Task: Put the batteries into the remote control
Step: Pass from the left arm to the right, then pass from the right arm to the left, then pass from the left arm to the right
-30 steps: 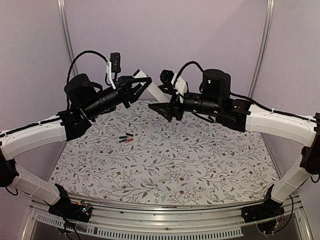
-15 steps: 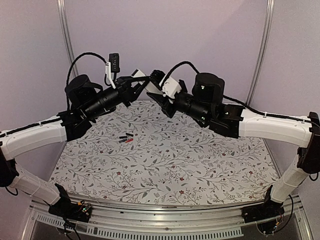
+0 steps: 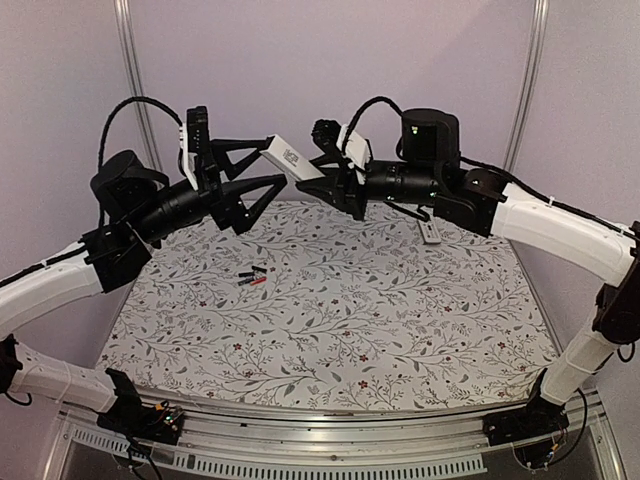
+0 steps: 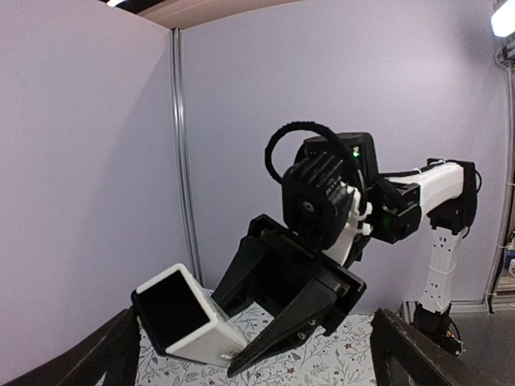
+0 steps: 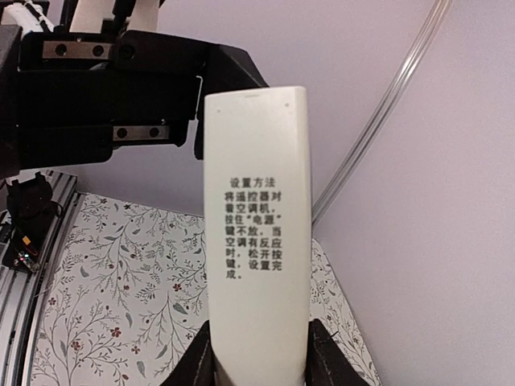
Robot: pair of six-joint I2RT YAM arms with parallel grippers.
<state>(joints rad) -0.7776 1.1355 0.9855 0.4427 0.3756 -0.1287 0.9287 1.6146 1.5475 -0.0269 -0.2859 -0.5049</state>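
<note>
Only the top view shows the batteries (image 3: 252, 277). They lie close together on the surface (image 3: 350, 330), left of the middle, black and red. The remote (image 3: 292, 158) is not near them. It is up in the air at the back, well above the surface. The right pincer (image 3: 338, 183) is closed on one end of it. The other end pokes out between the two fingers of the left pincer (image 3: 270, 162), which is wide open and does not touch it.

The left wrist view looks at the remote from its end. That end looks dark, like a square hole with white edges, and the top view does not show this. The left fingers (image 4: 100, 360) sit far out in the bottom corners, with a big gap only to the right of the remote.

The right wrist view shows the long flat side of the remote, with small black writing on it. The right fingers (image 5: 199, 363) hug it at the bottom edge, mostly cut off.

Neither wrist view shows the batteries. In the top view they are so tiny that I cannot count them. A small pale thing (image 3: 430, 232) lies on the surface under the right arm, too small to tell what it is.
</note>
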